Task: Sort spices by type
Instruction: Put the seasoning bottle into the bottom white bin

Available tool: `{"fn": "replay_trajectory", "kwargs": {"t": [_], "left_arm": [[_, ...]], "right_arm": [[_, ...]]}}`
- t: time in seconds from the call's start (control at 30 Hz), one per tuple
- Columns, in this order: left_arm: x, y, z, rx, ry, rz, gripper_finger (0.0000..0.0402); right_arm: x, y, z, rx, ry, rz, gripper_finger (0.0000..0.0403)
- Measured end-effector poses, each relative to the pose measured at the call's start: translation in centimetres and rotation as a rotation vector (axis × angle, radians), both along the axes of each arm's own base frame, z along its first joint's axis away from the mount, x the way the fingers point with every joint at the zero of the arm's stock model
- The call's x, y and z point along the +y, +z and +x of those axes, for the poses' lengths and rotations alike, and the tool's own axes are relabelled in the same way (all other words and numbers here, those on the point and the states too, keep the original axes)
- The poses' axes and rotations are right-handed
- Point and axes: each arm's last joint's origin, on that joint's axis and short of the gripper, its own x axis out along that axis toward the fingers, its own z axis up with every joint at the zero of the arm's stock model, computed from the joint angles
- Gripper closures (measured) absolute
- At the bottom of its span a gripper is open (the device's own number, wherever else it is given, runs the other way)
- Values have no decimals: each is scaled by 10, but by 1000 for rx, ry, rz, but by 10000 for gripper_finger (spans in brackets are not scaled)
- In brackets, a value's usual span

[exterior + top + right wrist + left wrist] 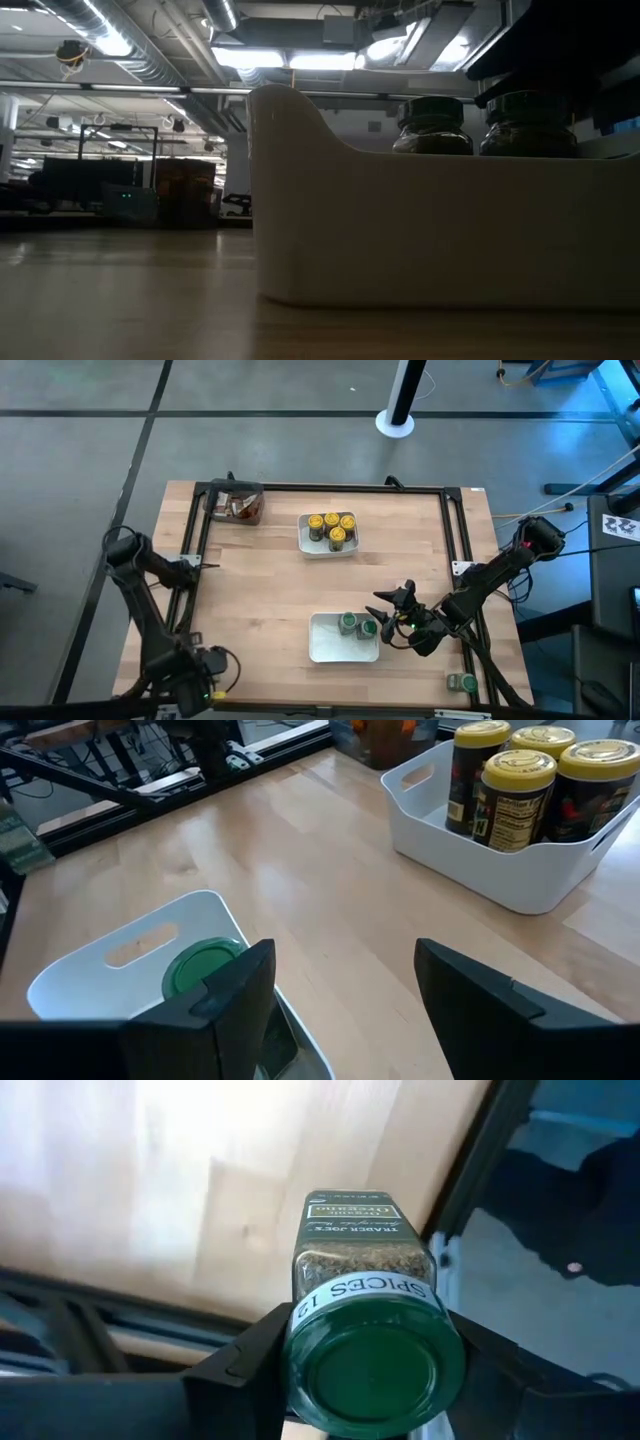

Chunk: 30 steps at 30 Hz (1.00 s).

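My left gripper (pixel 203 665) hangs over the table's near left corner, shut on a green-lidded spice jar (pixel 360 1250). My right gripper (pixel 395 615) stands open at the right end of the near white tray (pixel 325 645), with nothing between its fingers (pixel 480 1000). That tray holds two green-lidded jars (pixel 348 622) standing upright, which also show in the low view (pixel 432 125). The far white tray (pixel 312 545) holds several yellow-lidded jars (pixel 332 525). One more green-lidded jar (pixel 462 682) lies on its side near the table's near right corner. My left gripper pinches the jar at its green lid (pixel 300 1350), one finger on each side. The fingers (pixel 245 1365) come from above, pointing down. The jar hangs upright below them, lid up.
A dark square bin (pixel 236 503) with brown-orange packets sits at the far left corner. A black frame rail (pixel 330 487) runs around the table top. Bare wood lies between the two trays and on the table's left half.
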Motion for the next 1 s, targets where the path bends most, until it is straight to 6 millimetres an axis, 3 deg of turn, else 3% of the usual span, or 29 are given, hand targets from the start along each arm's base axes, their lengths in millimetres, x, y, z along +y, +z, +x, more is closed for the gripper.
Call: {"fn": "replay_trajectory", "kwargs": {"t": [0.2, 0.4, 0.63, 1.0], "left_arm": [[22, 35, 33, -56, -66, 11, 215], [46, 56, 67, -158, -103, 5, 215], [77, 61, 98, -216, -87, 13, 215], [107, 65, 134, -349, -53, -27, 215]], "right_arm": [[0, 0, 0, 1, 3, 3, 162], [0, 0, 0, 1, 4, 4, 162], [0, 0, 0, 1, 4, 4, 162], [0, 0, 0, 3, 5, 3, 162]]}}
